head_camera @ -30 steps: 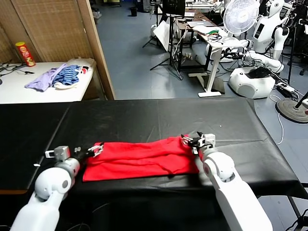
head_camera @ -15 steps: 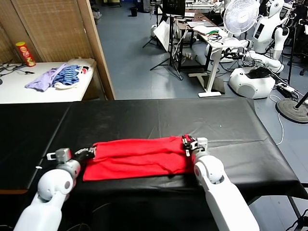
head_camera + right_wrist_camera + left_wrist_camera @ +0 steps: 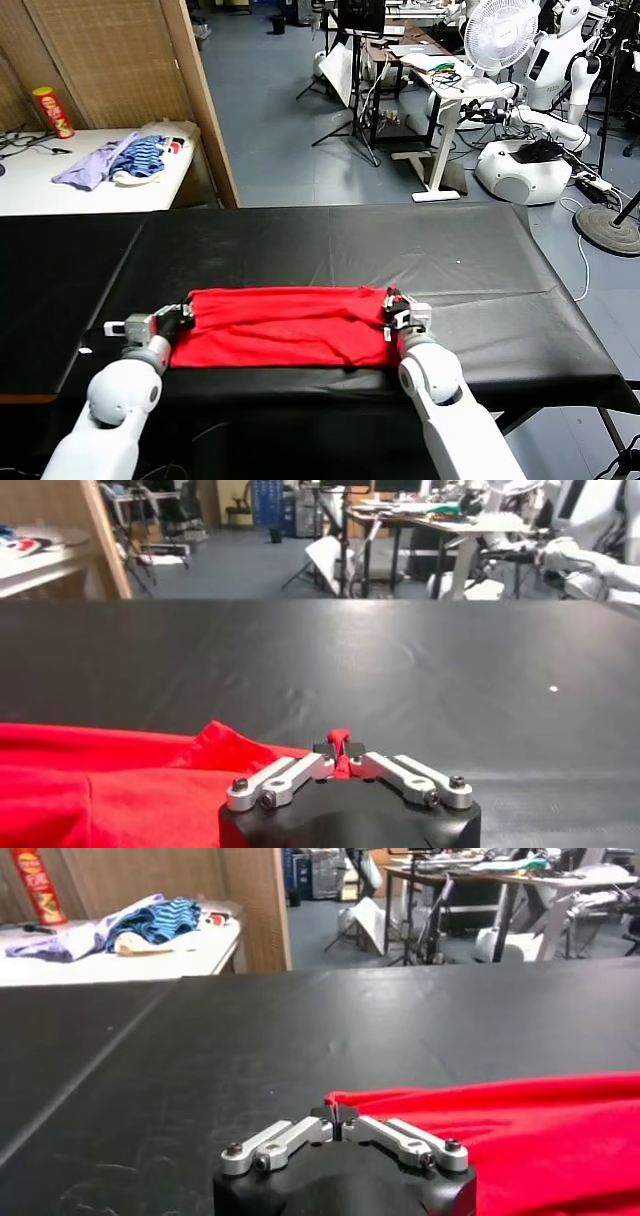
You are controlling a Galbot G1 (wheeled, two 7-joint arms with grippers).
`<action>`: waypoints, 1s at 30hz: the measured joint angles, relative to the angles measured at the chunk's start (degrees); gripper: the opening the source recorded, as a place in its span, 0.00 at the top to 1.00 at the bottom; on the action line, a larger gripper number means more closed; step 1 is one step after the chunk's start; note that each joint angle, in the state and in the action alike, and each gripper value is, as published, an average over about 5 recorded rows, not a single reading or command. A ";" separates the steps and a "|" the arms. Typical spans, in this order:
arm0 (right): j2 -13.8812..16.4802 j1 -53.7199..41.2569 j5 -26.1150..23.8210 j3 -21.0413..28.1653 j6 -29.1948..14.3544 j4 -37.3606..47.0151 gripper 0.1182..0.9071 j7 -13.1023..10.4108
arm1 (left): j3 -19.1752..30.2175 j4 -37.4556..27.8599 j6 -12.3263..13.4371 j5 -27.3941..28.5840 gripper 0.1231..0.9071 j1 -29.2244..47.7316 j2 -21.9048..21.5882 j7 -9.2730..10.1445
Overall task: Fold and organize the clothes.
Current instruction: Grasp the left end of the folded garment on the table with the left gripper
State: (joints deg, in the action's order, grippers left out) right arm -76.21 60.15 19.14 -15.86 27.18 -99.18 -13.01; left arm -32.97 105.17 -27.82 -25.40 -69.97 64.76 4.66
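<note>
the red t-shirt (image 3: 285,326) lies near the front edge of the black table (image 3: 330,245), long axis side to side, the left gripper (image 3: 178,318) pinching its left end and the right gripper (image 3: 397,310) its right end, both equally near.
</note>
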 joint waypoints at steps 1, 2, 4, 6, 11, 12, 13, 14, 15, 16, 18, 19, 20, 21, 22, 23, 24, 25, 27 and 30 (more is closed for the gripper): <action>0.33 0.34 0.23 -0.32 0.00 -0.64 0.53 0.13 | -0.26 0.34 -0.02 -0.50 0.74 -0.22 -0.22 -0.02; 0.65 0.67 0.49 -0.63 0.01 -1.28 0.47 0.20 | -0.53 0.70 -0.07 -1.10 0.65 -0.46 -0.45 0.00; 1.23 1.38 1.02 -1.23 0.01 -2.63 0.32 0.27 | -1.10 1.41 -0.25 -2.40 0.53 -0.96 -0.87 0.10; 1.67 2.11 1.42 -1.79 0.00 -3.92 0.21 0.31 | -1.74 2.19 -0.68 -4.15 0.38 -1.57 -1.15 0.26; 2.07 3.99 1.73 -2.65 -0.28 -6.57 0.14 0.46 | -3.31 4.37 -2.01 -9.18 0.16 -3.73 -0.78 0.77; 2.07 4.29 1.73 -2.70 -0.31 -6.89 0.14 0.49 | -3.52 4.74 -2.06 -9.83 0.15 -4.27 -0.53 0.81; 2.06 4.54 1.73 -2.73 -0.33 -7.18 0.14 0.52 | -3.67 5.03 -2.05 -10.24 0.14 -4.83 -0.26 0.80; 2.04 4.75 1.73 -2.74 -0.33 -7.45 0.14 0.54 | -3.76 5.23 -2.01 -10.51 0.14 -5.35 0.02 0.77; 2.03 4.91 1.73 -2.74 -0.33 -7.68 0.14 0.55 | -3.82 5.37 -1.96 -10.69 0.14 -5.85 0.31 0.73; 2.02 5.03 1.73 -2.74 -0.33 -7.91 0.14 0.55 | -3.86 5.46 -1.89 -10.77 0.14 -6.35 0.63 0.68; 2.04 5.21 1.73 -2.74 -0.31 -8.37 0.14 0.55 | -3.89 5.52 -1.72 -10.67 0.14 -7.15 1.22 0.58; 2.07 5.30 1.73 -2.75 -0.29 -8.60 0.14 0.56 | -3.90 5.50 -1.61 -10.55 0.14 -7.49 1.51 0.53; 2.10 5.39 1.73 -2.75 -0.26 -8.82 0.14 0.56 | -3.91 5.46 -1.50 -10.42 0.14 -7.75 1.77 0.48; 2.13 5.48 1.73 -2.75 -0.23 -9.00 0.14 0.57 | -3.91 5.38 -1.40 -10.30 0.14 -7.94 2.00 0.45; 2.15 5.58 1.73 -2.75 -0.20 -9.15 0.14 0.58 | -3.92 5.31 -1.30 -10.22 0.14 -8.08 2.22 0.42; 2.17 5.68 1.73 -2.75 -0.18 -9.26 0.14 0.58 | -3.93 5.25 -1.24 -10.22 0.14 -8.16 2.41 0.41; 2.17 5.78 1.72 -2.75 -0.17 -9.33 0.14 0.59 | -3.95 5.23 -1.19 -10.37 0.14 -8.21 2.57 0.40; 2.15 5.89 1.71 -2.75 -0.16 -9.37 0.14 0.60 | -4.02 5.29 -1.12 -10.73 0.14 -8.22 2.71 0.40; 2.10 6.10 1.69 -2.74 -0.16 -9.41 0.14 0.65 | -4.30 5.68 -1.03 -12.12 0.14 -8.21 2.91 0.42; 2.01 6.33 1.68 -2.73 -0.16 -9.44 0.14 0.79 | -4.67 6.34 -0.99 -13.63 0.14 -8.07 2.94 0.46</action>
State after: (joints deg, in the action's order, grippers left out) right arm -74.20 66.49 20.83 -18.59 27.02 -108.62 -12.22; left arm -37.64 111.51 -28.81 -39.03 -78.04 67.71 5.12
